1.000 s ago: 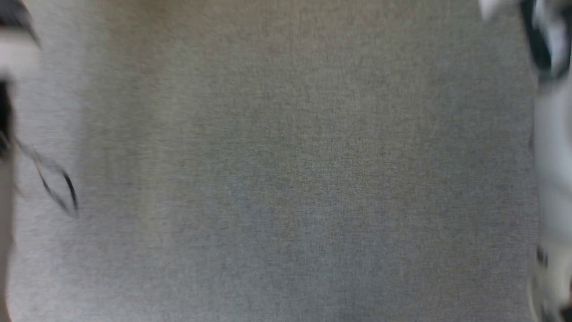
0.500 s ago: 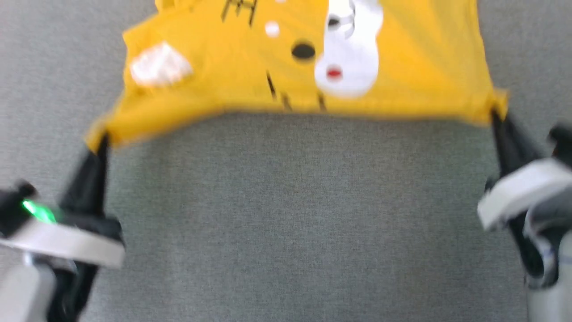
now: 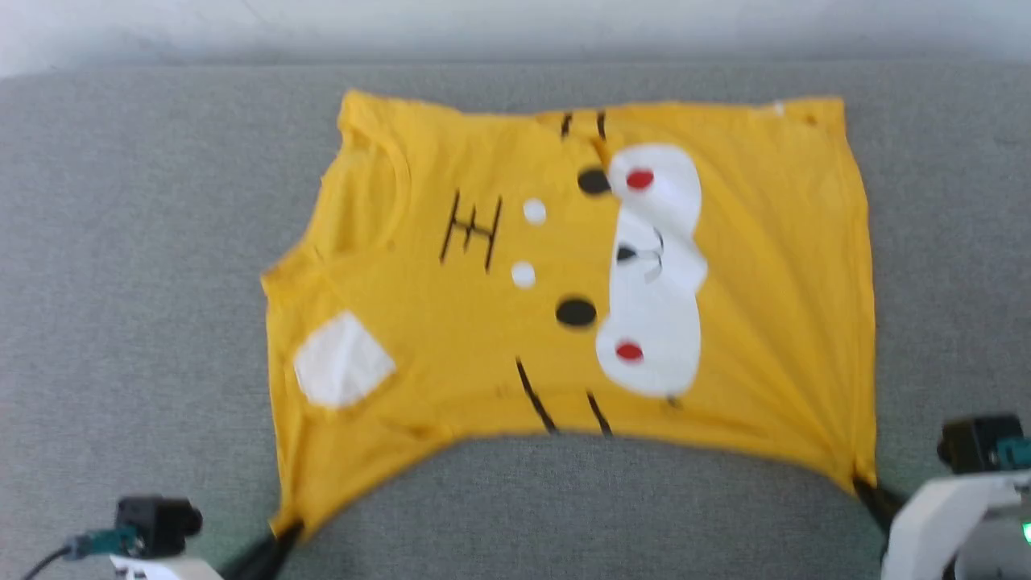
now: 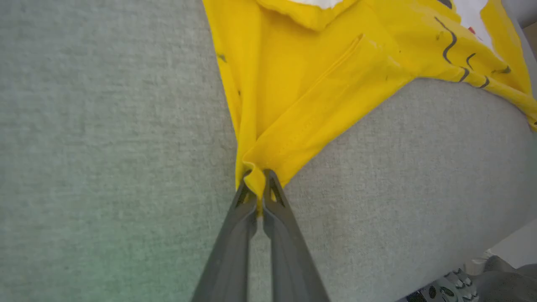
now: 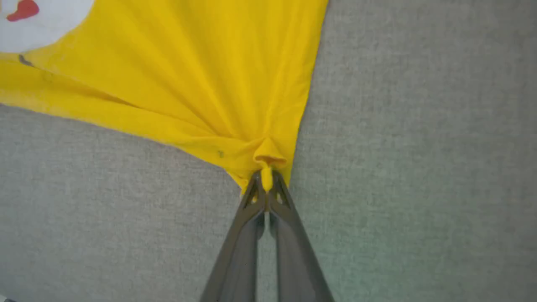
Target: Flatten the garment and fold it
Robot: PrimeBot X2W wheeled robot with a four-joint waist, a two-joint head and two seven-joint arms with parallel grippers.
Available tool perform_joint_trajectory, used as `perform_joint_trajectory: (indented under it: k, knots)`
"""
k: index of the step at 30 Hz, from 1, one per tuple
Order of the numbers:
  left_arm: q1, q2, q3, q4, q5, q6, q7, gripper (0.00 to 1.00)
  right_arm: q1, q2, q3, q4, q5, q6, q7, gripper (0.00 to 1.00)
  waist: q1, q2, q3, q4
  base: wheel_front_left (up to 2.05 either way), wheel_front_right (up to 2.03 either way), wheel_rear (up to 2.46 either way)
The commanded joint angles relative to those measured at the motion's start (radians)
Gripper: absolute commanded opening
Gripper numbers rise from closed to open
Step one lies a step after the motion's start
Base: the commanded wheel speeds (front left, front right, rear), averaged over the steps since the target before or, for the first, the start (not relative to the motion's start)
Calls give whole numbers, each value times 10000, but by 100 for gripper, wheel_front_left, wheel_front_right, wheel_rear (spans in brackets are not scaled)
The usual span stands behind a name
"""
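The garment (image 3: 749, 282) is a bright yellow T-shirt with a cartoon face print, spread nearly flat on the grey surface in the head view. A white patch (image 3: 342, 360) shows at its left side. My left gripper (image 3: 288, 533) is shut on the near left corner of the garment (image 4: 302, 105), the cloth bunched between its tips (image 4: 256, 184). My right gripper (image 3: 863, 488) is shut on the near right corner of the garment (image 5: 201, 79), pinching a small fold (image 5: 267, 178). The near hem sags in a curve between the two corners.
The grey fabric surface (image 3: 145, 266) stretches wide on all sides of the shirt. Its far edge meets a pale wall (image 3: 515, 28) at the top of the head view. In the left wrist view the surface's edge (image 4: 509, 228) drops off at the lower right.
The head camera has swung, so the whole shirt now shows instead of bare grey cloth. The shirt now lies lower in the view, with both corners still gripped.
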Motion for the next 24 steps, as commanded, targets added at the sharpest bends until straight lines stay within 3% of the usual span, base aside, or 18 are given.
perform_joint_trajectory:
  k: [1, 6, 11, 20, 24]
  knots:
    - [421, 31, -168, 100, -278, 34, 402, 0, 443, -55, -40, 110, 135, -9, 319, 0, 3, 0, -501, 126, 0, 0, 0]
    - [1513, 254, -378, -532, -1555, 334, 1896, 0, 1670, 173, -529, -51, 765, -9, 1803, 0, 3, 0, -1008, 290, 0, 0, 0]
    - [2534, 558, -359, -1397, -2359, 861, 2701, 0, 2603, 570, -1110, -578, 966, -9, 3075, 0, 3, 0, -1444, 415, 0, 0, 0]
    - [3589, 896, -12, -2708, -2968, 1461, 2923, 0, 3679, 1276, -1889, -1599, 1103, -9, 4744, 0, 3, 0, -1749, 601, 0, 0, 0]
    - [3455, 717, 521, -3334, -2808, 1338, 2063, 0, 3682, 1439, -2061, -2132, 1266, -9, 4445, 0, 3, 0, -1678, 625, 0, 0, 0]
